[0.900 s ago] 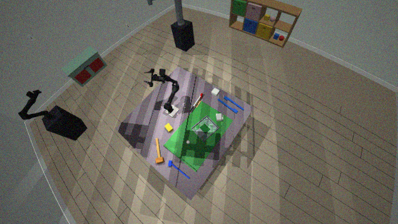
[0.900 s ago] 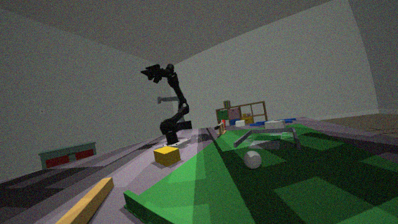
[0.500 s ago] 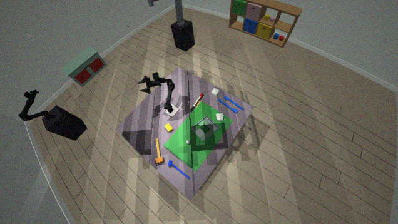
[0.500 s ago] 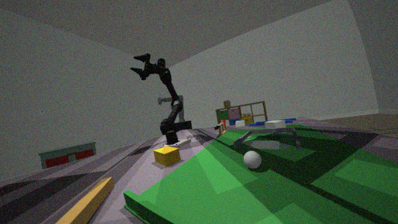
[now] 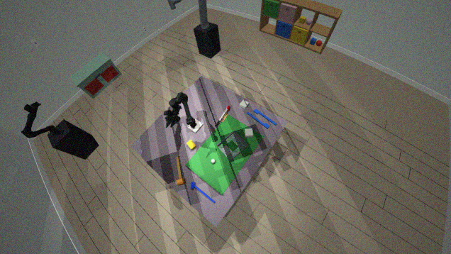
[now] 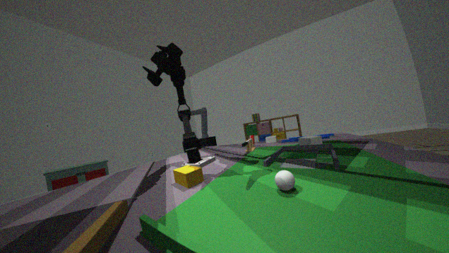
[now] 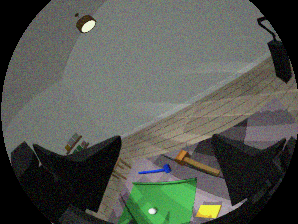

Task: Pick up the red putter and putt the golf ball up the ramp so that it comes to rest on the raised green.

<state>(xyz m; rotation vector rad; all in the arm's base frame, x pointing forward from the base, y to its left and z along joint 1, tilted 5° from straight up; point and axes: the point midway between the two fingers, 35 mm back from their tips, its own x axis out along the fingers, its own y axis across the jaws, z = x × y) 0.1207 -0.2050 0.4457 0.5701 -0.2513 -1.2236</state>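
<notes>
The gripper (image 6: pixel 152 72) is raised high above the arm's base, jaws spread wide and holding nothing. The red putter (image 5: pixel 224 114) lies on the mat (image 5: pixel 156 142) at the far edge of the green (image 5: pixel 209 170) — well apart from the gripper. The golf ball (image 6: pixel 284 179) rests on the low green, near a yellow block (image 6: pixel 188 175).

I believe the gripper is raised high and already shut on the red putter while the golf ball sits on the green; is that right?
Not quite: the gripper is open and holds nothing. The top view shows the red putter lying on the mat by the green. The gripper is raised high, and the golf ball sits on the green.
</notes>
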